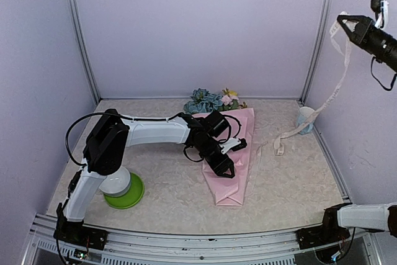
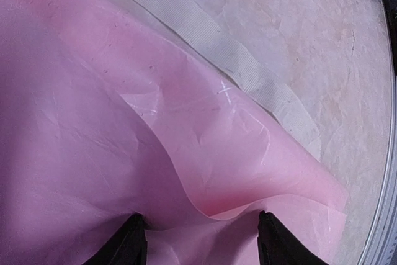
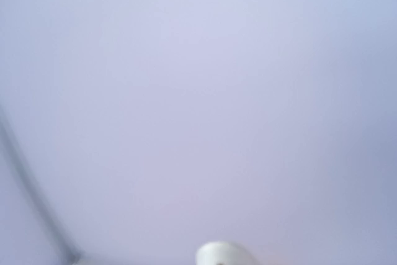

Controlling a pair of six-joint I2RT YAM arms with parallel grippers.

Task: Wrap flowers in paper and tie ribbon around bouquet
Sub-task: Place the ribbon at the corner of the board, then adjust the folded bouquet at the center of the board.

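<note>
The bouquet (image 1: pixel 232 166) lies on the table as a pink paper (image 2: pixel 124 122) cone, and the flowers (image 1: pixel 208 100), blue, pink and yellow, stick out of its far end. My left gripper (image 1: pixel 222 164) is down on the middle of the cone. Its black fingertips (image 2: pixel 127 243) stand apart with a bulge of paper held between them. My right gripper (image 1: pixel 340 24) is high at the top right, shut on the cream ribbon (image 1: pixel 340 79). The ribbon hangs down past a pale blue cup and trails over the table, past the paper's edge (image 2: pixel 236 60).
A green and white bowl (image 1: pixel 124 189) sits at the near left by my left arm's base. Metal frame posts (image 1: pixel 316 41) stand at the back corners, with purple walls all around. The right wrist view shows only blurred wall and a white blob (image 3: pixel 223 256).
</note>
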